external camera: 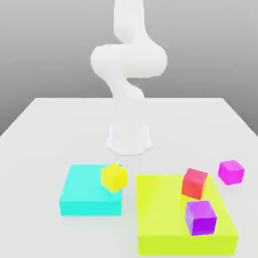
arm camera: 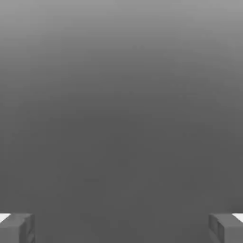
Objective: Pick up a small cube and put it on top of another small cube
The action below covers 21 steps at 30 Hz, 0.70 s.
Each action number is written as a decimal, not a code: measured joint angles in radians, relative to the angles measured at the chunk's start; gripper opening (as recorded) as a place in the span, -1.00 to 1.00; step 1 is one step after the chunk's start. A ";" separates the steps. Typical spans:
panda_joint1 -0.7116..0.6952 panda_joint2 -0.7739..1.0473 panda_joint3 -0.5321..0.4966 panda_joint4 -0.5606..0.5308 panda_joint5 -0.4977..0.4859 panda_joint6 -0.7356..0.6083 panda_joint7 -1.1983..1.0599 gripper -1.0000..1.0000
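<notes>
Pink cube [external camera: 231, 172] sits on the white table [external camera: 45, 131], just off the yellow slab [external camera: 166, 216] near its far corner on the exterior view's right, not touching it. Red cube [external camera: 194, 183] on the slab, near that same corner, is the closest cube to the pink one; purple cube [external camera: 200, 217] is on the slab too, nearer the camera than red. Yellow cube [external camera: 114, 177] sits on the cyan slab [external camera: 85, 194], well apart from the pink one.

Gripper [arm camera: 121, 228]: fingers [arm camera: 16, 228] spread wide, at opposite edges of the hand view, nothing between them. Arm [external camera: 128, 65] stands upright over its base, well back from all cubes.

Handling guess: the pink cube looks rigid, light, glossy, so possibly slick. Flat parallel faces suit a pinch. It sits slightly rotated on the table, so the wrist likely needs turning to meet two opposite side faces squarely. Grip mid-height, centred, coming from above. Free space all round, so finger clearance looks fine.
</notes>
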 joint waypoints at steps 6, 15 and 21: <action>0.188 0.194 0.042 -0.105 0.025 0.118 -0.204 0.00; 0.424 0.475 0.153 -0.259 0.051 0.289 -0.494 0.00; 0.569 0.666 0.252 -0.361 0.011 0.404 -0.646 0.00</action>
